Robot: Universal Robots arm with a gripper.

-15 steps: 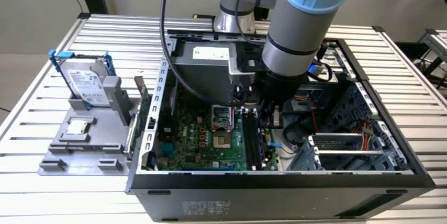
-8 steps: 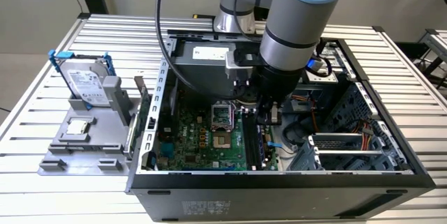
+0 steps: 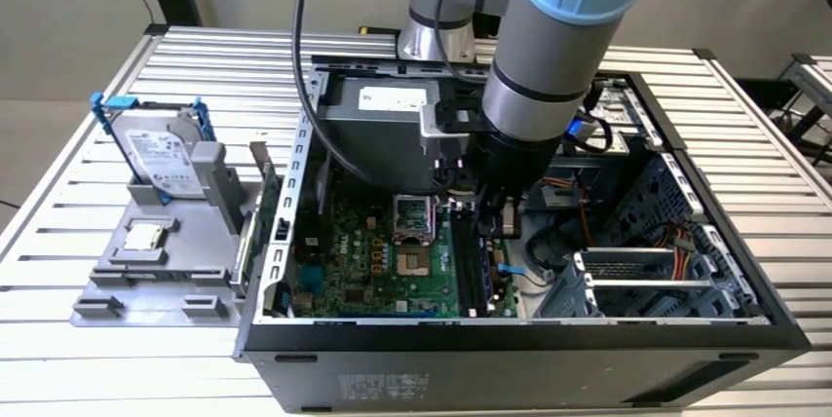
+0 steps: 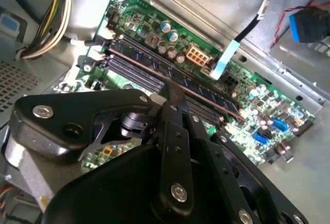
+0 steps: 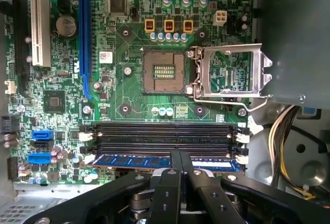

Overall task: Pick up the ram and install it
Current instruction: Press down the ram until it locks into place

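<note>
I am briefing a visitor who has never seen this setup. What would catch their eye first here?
The big robot arm plunging into the open computer case at the middle of the exterior view. In the first wrist view its gripper is shut on the ram, which sits along the memory slot nearest the gripper on the green motherboard. On the exterior view's left, a hard drive stands in a grey holder.

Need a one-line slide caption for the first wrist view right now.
Gripper shut on the ram, holding it along the outermost memory slot, beside the empty slots of the green motherboard.
</note>
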